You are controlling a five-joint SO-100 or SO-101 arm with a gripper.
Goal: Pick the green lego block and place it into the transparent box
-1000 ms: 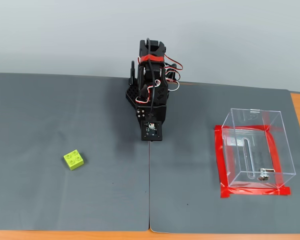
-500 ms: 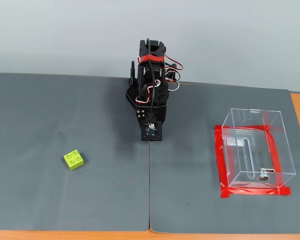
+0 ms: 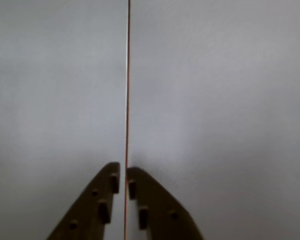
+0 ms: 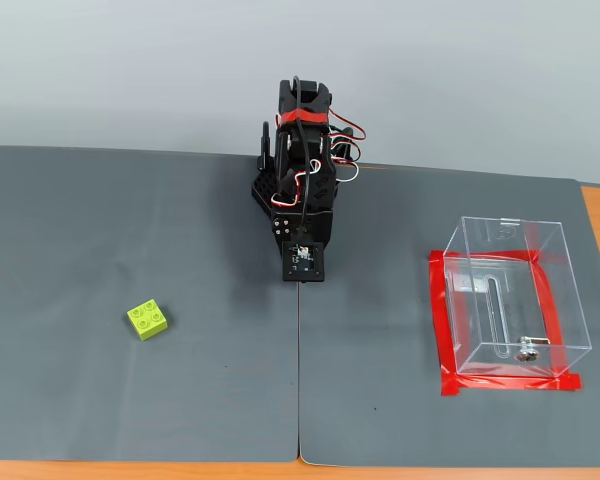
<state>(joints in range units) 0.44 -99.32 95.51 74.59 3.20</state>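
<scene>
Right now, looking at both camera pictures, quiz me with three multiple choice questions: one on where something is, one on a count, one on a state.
1. In the fixed view, the green lego block lies where from the arm?
A. left
B. right
C. inside the transparent box

2. How many studs top the block?
A. two
B. four
C. six

3. What does the end effector hold in the wrist view?
A. the block
B. a metal piece
C. nothing

Key:
1 A: it sits on the left mat, far from the transparent box.
2 B: four round studs show.
3 C: only grey mat and its seam lie between the nearly closed fingers.
</scene>
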